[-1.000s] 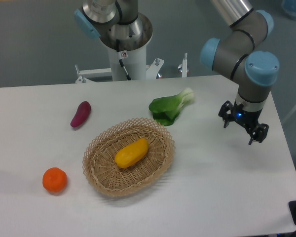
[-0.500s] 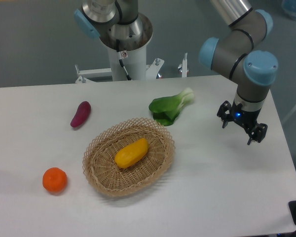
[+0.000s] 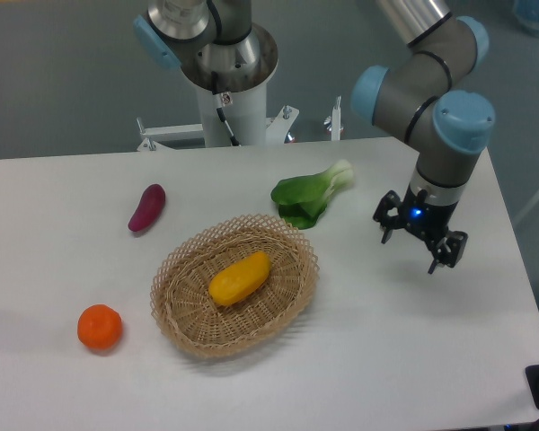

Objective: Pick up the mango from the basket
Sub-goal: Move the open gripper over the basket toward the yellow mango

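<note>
Just one mango [image 3: 239, 278], one basket [image 3: 287, 310]

The grey tubular robot arm [image 3: 411, 81] has rounded joint housings closed by pale blue caps, with a polished silver tube at its upper section. Its black two-finger pincer [image 3: 412, 246] carries a small glowing blue light at the wrist. The silver cylindrical base column [image 3: 225, 63] stands on a white pedestal, a black cable running down its front.
</note>
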